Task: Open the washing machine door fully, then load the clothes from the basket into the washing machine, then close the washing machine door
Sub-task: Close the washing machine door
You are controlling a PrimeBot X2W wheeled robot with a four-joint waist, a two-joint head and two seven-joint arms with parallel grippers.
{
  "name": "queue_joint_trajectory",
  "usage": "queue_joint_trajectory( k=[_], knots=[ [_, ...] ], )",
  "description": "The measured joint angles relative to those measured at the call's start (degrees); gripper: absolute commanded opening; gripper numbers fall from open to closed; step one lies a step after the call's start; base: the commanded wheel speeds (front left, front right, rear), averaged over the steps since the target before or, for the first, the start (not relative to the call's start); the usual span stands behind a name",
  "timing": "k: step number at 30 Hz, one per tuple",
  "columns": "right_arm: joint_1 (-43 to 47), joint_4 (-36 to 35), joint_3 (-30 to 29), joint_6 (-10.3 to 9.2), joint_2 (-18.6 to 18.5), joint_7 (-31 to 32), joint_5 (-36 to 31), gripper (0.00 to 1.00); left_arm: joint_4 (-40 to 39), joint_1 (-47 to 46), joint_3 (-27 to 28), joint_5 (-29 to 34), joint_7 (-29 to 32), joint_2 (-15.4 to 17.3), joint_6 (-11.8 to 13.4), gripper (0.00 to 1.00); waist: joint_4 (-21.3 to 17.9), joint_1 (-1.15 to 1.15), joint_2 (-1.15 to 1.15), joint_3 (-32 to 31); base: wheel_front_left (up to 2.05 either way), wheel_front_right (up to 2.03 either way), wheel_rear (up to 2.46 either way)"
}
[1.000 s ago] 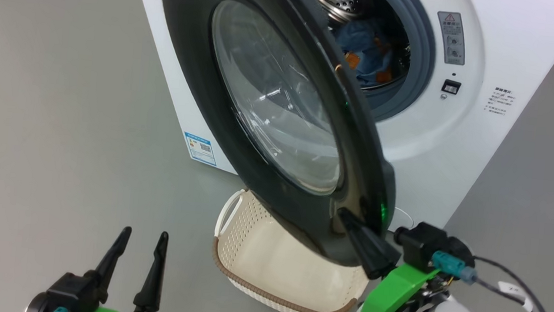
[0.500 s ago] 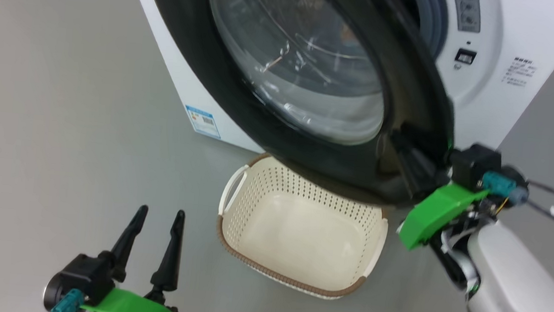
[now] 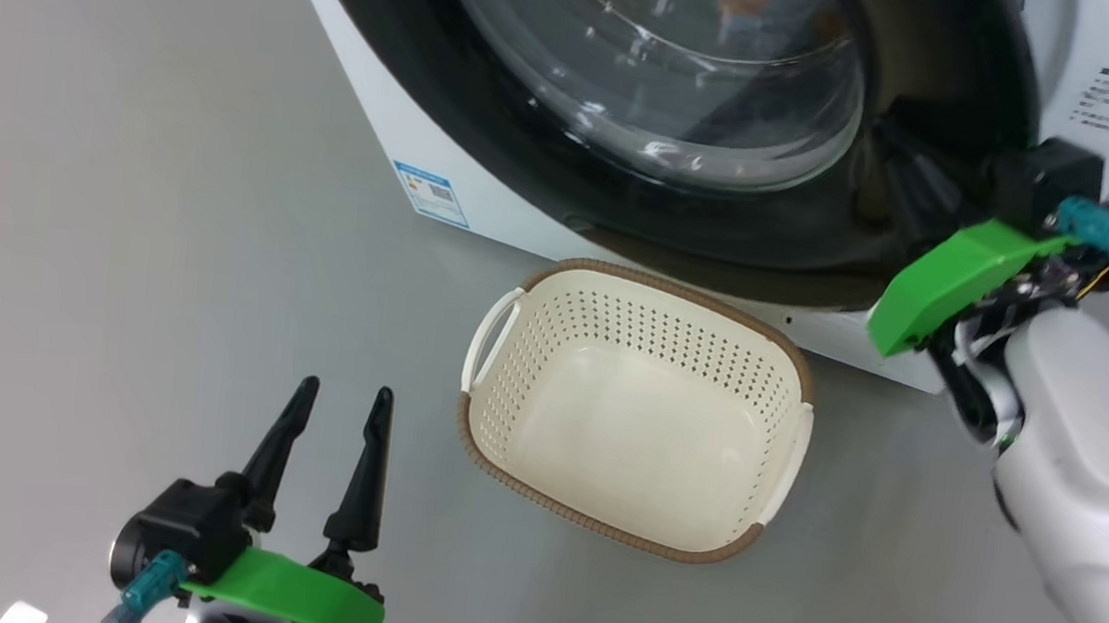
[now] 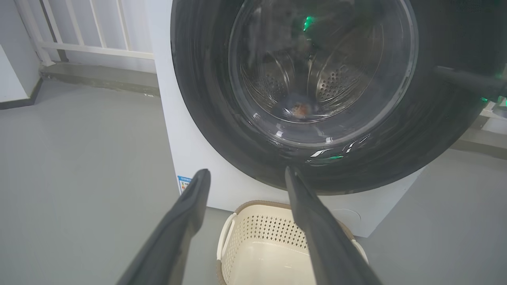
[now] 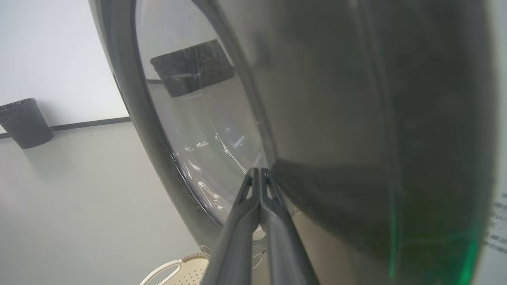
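Pressed together, the right pincer [image 5: 259, 171] touched the washing machine door [image 5: 336, 99] straight ahead; the spread left pincer [image 3: 338, 401] hung farther off.

Left gripper [image 3: 346, 389] gapes wide; right gripper [image 5: 259, 170] (arm extended) pinched closed.

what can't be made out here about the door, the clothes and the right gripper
- washing machine door: head view, top cut off by the upper edge; latched or ajar cannot be told.
- clothes: left wrist view, a blurred orange-brown patch behind reflecting glass; shape unreadable.
- right gripper: right wrist view, shut fingers point at the door's rim; the fingers themselves hide any contact.
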Motion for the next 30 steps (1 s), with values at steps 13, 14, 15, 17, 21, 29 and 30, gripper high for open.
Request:
queue_joint_trajectory(
  k=[13,14,15,17,21,29,30],
  knots=[
    [-9.15,12.58,0.12,0.11,-0.23,-4.52,4.0,0.0,0.01,-0.87,-0.92,-0.18,-0.07,-0.27,-0.07,1.0,1.57,-0.01,0.0,0.59,0.0,0.0,0.0],
    [-9.4,13.11,0.38,0.12,-0.21,-4.65,4.03,0.0,0.01,-0.88,-0.91,-0.18,-0.07,-0.27,-0.07,1.0,1.57,0.0,0.0,0.54,0.0,0.0,0.0],
    [-9.64,13.59,0.68,0.24,-0.18,-4.97,4.14,0.0,0.01,-0.88,-0.91,-0.18,-0.07,-0.29,-0.07,1.0,1.55,0.0,0.0,0.48,0.0,0.0,0.0],
    [-9.84,14.14,1.45,0.24,-0.18,-5.12,4.56,0.0,0.01,-0.88,-0.91,-0.19,-0.07,-0.31,-0.08,1.0,1.5,0.0,0.0,0.32,0.0,0.0,0.0],
    [-9.92,14.58,3.5,0.2,-0.18,-5.94,5.33,0.0,0.0,-0.88,-0.85,-0.62,-0.07,-0.33,-0.08,1.0,1.16,-0.01,0.0,-0.07,0.0,0.0,0.0],
    [-8.09,11.71,8.93,0.14,0.88,-6.48,7.56,0.0,0.0,-0.87,-0.26,-0.43,-0.07,-0.35,-0.08,1.0,-0.68,-0.01,0.0,-1.11,0.0,0.0,0.0],
    [-7.25,10.99,9.5,0.14,1.01,-6.49,7.67,0.0,0.01,-0.87,-0.2,-0.41,-0.07,-0.36,-0.08,1.0,-1.03,0.0,0.0,-1.33,0.0,0.0,0.0]
  ],
)
